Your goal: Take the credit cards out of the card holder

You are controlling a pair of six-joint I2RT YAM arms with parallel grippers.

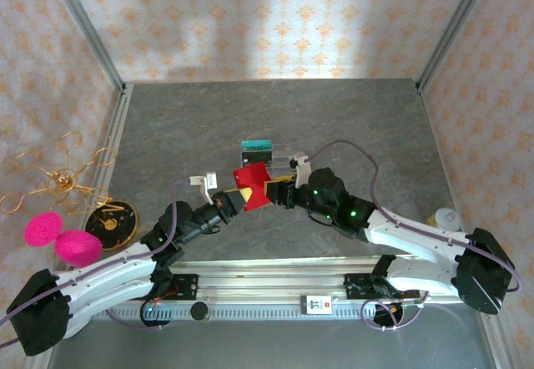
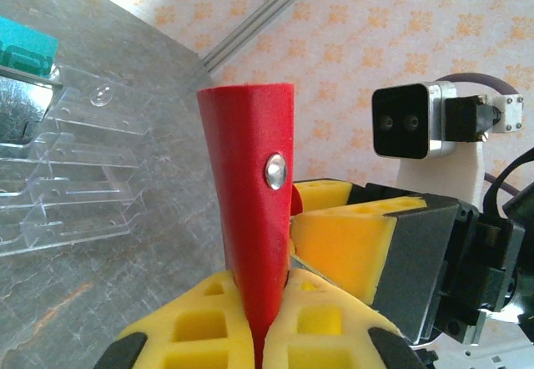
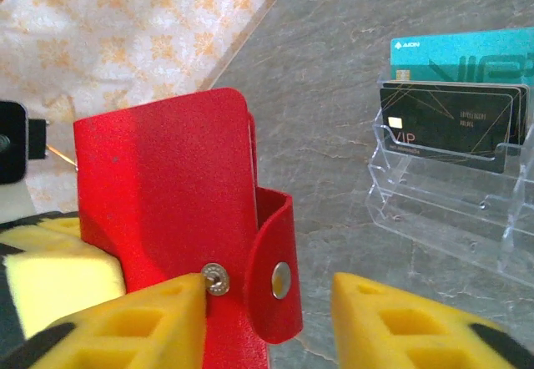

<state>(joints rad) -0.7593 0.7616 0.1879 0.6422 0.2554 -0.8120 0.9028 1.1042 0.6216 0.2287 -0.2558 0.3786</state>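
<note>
Starting with the card holder (image 1: 253,187): it is held up over the middle of the counter (image 1: 350,118), between the two arms, and is clamped at one edge by the clenched left pincer (image 2: 260,302). In the right wrist view the strap flap (image 3: 275,260) is seen undone, its socket apart from the stud (image 3: 215,279) on the cover. The right pincer (image 3: 269,290) stands released, its jaws apart on either side of the flap; one pad lies just beside the stud, the other is clear of the flap. The holder itself is folded shut, and the only credit cards seen are outside it. A clear tray (image 3: 450,194) behind it carries a teal card (image 3: 467,56) and a black card (image 3: 446,127). Progress is judged early: the clasp is open, but the cover is not yet spread and no card has been drawn. Left to do: the holder is to be opened and each card pulled from its pocket.
</note>
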